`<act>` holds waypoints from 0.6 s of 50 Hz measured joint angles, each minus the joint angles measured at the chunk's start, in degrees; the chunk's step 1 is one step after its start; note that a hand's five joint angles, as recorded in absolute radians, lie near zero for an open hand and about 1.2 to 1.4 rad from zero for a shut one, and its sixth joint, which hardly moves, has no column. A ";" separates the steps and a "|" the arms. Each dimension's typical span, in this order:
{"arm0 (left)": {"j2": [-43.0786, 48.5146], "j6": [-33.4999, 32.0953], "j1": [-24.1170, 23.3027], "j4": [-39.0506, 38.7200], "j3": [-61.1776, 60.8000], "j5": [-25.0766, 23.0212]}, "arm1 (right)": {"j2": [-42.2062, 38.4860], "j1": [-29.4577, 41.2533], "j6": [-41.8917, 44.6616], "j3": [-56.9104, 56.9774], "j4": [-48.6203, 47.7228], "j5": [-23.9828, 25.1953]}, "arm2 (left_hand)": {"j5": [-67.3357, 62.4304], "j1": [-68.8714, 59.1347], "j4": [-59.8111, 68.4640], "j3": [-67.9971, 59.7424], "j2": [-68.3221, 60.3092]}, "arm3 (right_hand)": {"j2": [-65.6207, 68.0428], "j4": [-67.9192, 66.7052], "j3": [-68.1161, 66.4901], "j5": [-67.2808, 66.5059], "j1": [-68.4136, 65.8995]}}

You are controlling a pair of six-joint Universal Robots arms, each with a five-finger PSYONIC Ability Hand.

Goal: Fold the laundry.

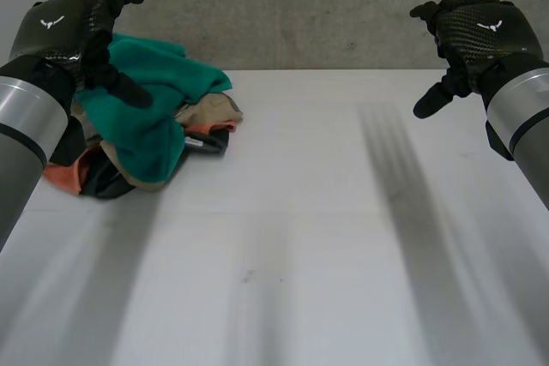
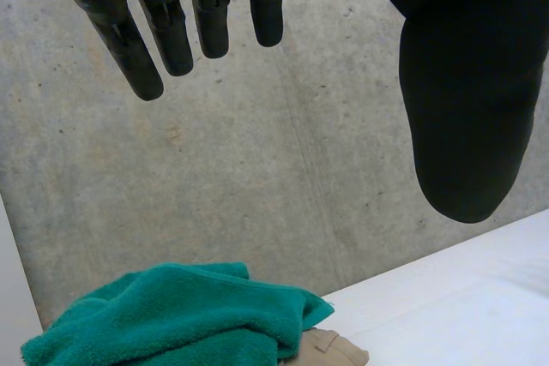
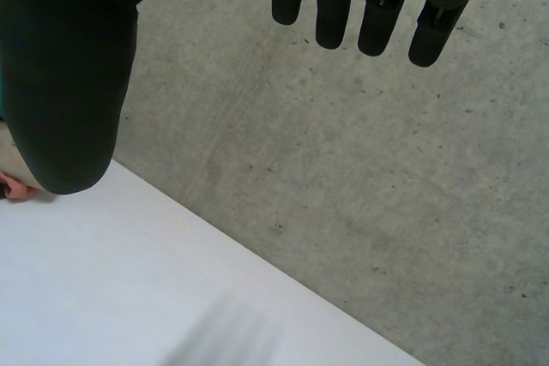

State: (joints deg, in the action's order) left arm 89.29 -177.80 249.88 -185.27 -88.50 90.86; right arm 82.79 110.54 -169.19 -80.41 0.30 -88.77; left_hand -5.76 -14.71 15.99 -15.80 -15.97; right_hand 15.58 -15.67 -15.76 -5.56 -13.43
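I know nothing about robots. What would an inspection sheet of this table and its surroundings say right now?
Surface: white table, with laundry on its left part.
Job's things: laundry pile, unfolded; teal towel on top, beige garment and orange cloth beneath.
Clutter: nothing seen.
Hands: left hand and right hand raised, open, holding nothing.
Cables: nothing seen.
Surroundings: grey concrete wall behind the table.

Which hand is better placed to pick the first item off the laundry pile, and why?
Left: the left hand hovers open by the laundry pile; the right hand hangs open far across the table.
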 measured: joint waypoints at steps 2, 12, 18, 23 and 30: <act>-0.01 -0.02 0.02 0.02 0.00 -0.02 | 0.00 0.01 0.00 0.00 0.00 0.01 | 2.20 1.23 -2.12 1.95 1.96 | -2.49 2.48 2.63 2.41 0.71; 0.00 -0.12 0.02 0.25 0.06 -0.13 | 0.00 -0.05 0.00 -0.09 -0.04 0.19 | 2.66 1.30 -3.58 2.60 3.31 | -3.63 3.81 3.82 2.76 0.71; 0.72 -1.21 -0.01 0.26 0.47 -0.46 | 0.00 -0.04 0.04 -0.10 -0.01 0.29 | 2.66 2.51 -4.13 3.72 3.89 | -3.63 3.81 3.82 2.76 0.71; 5.22 -6.08 0.48 -0.80 2.56 -0.47 | 0.00 0.07 0.20 -0.11 0.07 0.34 | 2.66 2.51 -4.13 3.72 3.89 | -3.63 3.81 3.82 2.76 0.71; 19.81 -18.91 4.01 -4.38 10.12 -0.28 | -0.01 0.19 0.45 -0.27 0.14 0.43 | 2.66 2.51 -4.13 3.72 3.89 | -3.63 3.81 3.82 2.76 0.71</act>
State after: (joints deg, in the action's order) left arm 109.10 -196.72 253.89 -189.65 -78.39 90.59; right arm 82.79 110.74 -168.74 -80.68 0.43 -88.34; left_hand -3.11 -12.20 11.86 -12.09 -12.08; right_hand 11.94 -11.86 -11.93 -2.80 -12.72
